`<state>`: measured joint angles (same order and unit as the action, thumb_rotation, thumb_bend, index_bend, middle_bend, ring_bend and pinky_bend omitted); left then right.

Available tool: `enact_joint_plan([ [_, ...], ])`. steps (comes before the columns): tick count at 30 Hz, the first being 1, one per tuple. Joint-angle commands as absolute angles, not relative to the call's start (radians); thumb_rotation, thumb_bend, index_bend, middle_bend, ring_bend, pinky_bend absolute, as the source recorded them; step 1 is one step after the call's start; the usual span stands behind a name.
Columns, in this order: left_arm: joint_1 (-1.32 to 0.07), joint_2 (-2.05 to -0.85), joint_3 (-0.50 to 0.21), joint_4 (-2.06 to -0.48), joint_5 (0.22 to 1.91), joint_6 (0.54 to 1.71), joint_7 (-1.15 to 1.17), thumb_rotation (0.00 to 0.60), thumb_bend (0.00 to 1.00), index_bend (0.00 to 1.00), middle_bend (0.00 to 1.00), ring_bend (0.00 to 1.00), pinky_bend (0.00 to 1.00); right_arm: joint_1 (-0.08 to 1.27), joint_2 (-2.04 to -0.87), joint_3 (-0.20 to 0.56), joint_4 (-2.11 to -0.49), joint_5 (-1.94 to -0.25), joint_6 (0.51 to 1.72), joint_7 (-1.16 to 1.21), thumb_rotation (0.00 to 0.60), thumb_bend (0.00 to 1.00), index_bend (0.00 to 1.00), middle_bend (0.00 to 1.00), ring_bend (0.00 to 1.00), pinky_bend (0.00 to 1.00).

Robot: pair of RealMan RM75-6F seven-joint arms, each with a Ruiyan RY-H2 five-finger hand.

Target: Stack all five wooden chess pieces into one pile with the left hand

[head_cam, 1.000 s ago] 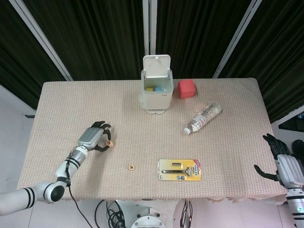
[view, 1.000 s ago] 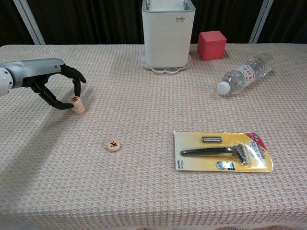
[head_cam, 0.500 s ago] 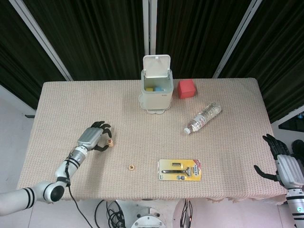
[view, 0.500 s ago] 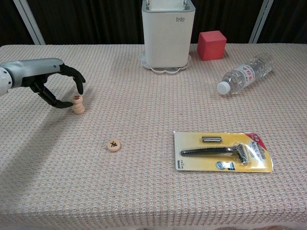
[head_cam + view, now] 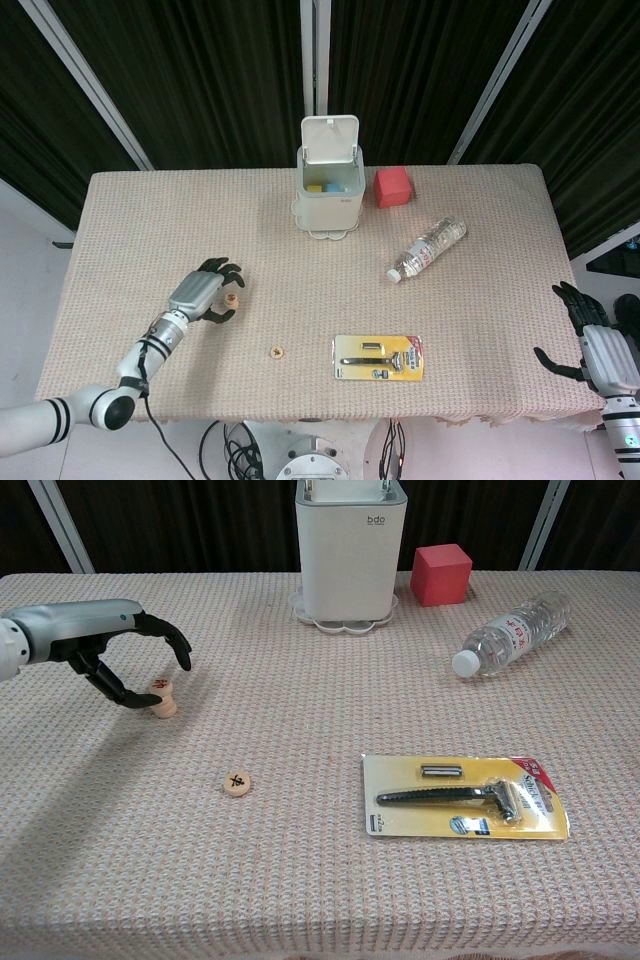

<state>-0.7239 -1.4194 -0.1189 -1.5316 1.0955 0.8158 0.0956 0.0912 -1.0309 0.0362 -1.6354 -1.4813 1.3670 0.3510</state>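
The bin [image 5: 350,548] at the middle of the tabletop's far edge carries the letters "bdo" near its top; its lid stands open in the head view. The bottle [image 5: 511,633], lying on its side toward the right edge, has a label with red print too small to read, and its cap points toward the near edge and the middle of the table. The razor pack [image 5: 466,797], a yellow card near the front edge, has small print that cannot be made out. A red cube [image 5: 441,574] sits just right of the bin.

The left hand [image 5: 118,652] hangs over the left part of the tabletop [image 5: 300,880], fingers spread and arched over the stack [image 5: 161,696] of round wooden chess pieces. The thumb tip lies beside the stack's top piece; whether it touches cannot be told, and the other fingers stand clear above it. The hand grips nothing. The stack stands upright, its long axis vertical, a red character on its top face. How many pieces it holds cannot be told.

A loose piece [image 5: 237,782] lies flat, nearer the front edge and to the right of the stack, with a dark character facing up.

The right hand [image 5: 597,348] hangs off the right edge near the front corner, fingers spread, holding nothing.
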Motion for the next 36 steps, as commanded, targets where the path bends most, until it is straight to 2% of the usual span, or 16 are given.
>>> enact_joint_plan([
  [1, -0.727, -1.42, -0.117, -1.532, 1.092, 0.813, 0.1, 0.6, 0.3, 0.36, 0.13, 0.0, 0.0, 0.091, -1.031, 0.036, -1.634, -1.481, 1.366, 0.353, 0.6, 0.2, 0.0, 0.0, 0.0, 0.0],
  [21, -0.724, -1.419, -0.107, -1.522, 1.064, 0.799, 0.103, 0.6, 0.3, 0.42, 0.12, 0.0, 0.0, 0.094, -1.031, 0.033, -1.636, -1.485, 1.363, 0.346, 0.6, 0.2, 0.0, 0.0, 0.0, 0.0],
  [36, -0.706, -1.417, -0.117, -1.562, 1.132, 0.842, 0.052, 0.6, 0.29, 0.4, 0.13, 0.0, 0.0, 0.092, -1.033, 0.035, -1.634, -1.48, 1.365, 0.347, 0.6, 0.2, 0.0, 0.0, 0.0, 0.0],
])
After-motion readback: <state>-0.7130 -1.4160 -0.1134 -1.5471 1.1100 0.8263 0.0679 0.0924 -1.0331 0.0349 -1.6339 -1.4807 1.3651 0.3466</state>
